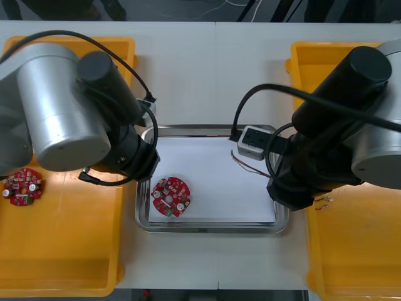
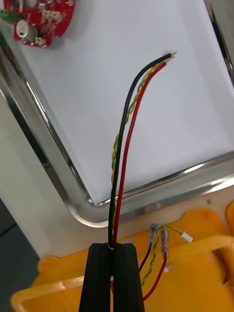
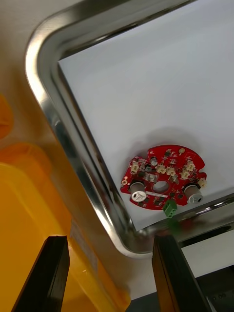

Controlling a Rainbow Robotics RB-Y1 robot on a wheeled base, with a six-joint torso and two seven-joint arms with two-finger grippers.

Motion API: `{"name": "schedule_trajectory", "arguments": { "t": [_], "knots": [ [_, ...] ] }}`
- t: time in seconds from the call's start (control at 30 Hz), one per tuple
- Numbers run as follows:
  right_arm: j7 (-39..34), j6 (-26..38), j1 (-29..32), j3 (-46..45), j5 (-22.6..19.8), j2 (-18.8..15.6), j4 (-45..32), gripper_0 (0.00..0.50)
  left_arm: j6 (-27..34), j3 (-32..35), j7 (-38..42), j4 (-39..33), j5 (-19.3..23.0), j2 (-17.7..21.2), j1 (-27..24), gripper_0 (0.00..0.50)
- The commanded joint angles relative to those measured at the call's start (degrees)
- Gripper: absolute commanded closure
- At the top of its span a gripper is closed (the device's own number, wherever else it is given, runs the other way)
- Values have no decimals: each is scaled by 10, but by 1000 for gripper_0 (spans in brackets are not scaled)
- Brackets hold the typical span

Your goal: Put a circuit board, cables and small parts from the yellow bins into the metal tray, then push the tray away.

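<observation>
From above, your round red circuit board lay in the white-lined metal tray; a second red board sat in the yellow bin by your left arm. At the right wrist, your right hand was clenched on a black, red and yellow cable bundle reaching ahead of it over the tray's white floor. At the left wrist, your left hand stood released, the tray's board just ahead of its fingers.

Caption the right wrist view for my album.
Right end effector shut on cables that stretch over the metal tray.
</observation>
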Motion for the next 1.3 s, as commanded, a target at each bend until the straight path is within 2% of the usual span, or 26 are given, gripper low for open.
{"name": "schedule_trajectory", "arguments": {
  "t": [0.03,0.2,0.33,0.47,0.6,0.77,0.87,1.0,1.17,1.3],
  "knots": [
    [88,4,-26,45,49,35,9,500,46,63,19,-19,27,27,-21,0],
    [165,10,-27,82,96,64,28,500,67,98,18,-18,34,36,-16,0],
    [220,11,-26,103,120,84,48,500,67,151,12,-18,38,39,15,0],
    [258,11,-23,109,139,105,72,500,67,202,-30,-18,45,50,53,0],
    [263,7,-23,127,159,109,88,500,67,240,-61,-18,45,58,85,0],
    [264,-11,-4,148,210,110,107,500,67,290,-100,-15,43,68,122,0],
    [264,-18,5,148,211,113,121,500,67,319,-124,-11,42,71,141,0],
    [266,-28,17,148,210,118,134,500,67,343,-157,8,39,73,149,0],
    [266,-45,42,149,226,136,152,500,67,358,-207,46,6,73,149,0],
    [266,-60,61,149,238,147,170,500,67,374,-237,78,-4,73,148,0]
  ]
}}
